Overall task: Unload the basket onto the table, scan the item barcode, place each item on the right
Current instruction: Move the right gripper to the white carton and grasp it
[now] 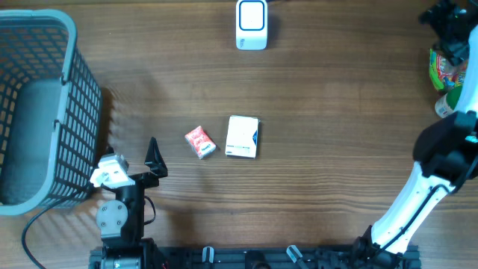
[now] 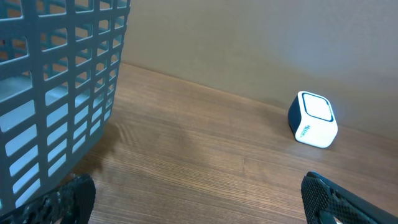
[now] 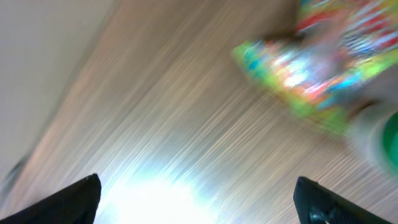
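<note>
The barcode scanner (image 1: 252, 24), a small white and blue box, stands at the far middle of the table and also shows as the scanner (image 2: 313, 118) in the left wrist view. A red packet (image 1: 200, 141) and a white box (image 1: 242, 137) lie mid-table. A colourful packet (image 1: 447, 69) lies at the far right edge, blurred as the packet (image 3: 323, 68) in the right wrist view. My right gripper (image 1: 452, 33) hovers just beyond it, and the gripper (image 3: 199, 199) is open and empty. My left gripper (image 2: 199, 199) is open and empty, and the gripper (image 1: 131, 155) sits beside the basket.
A grey mesh basket (image 1: 71, 82) fills the left side, its wall (image 2: 56, 93) close to my left fingers. A green-capped bottle (image 1: 446, 104) stands by the colourful packet, with my right arm (image 1: 418, 194) reaching up the right side.
</note>
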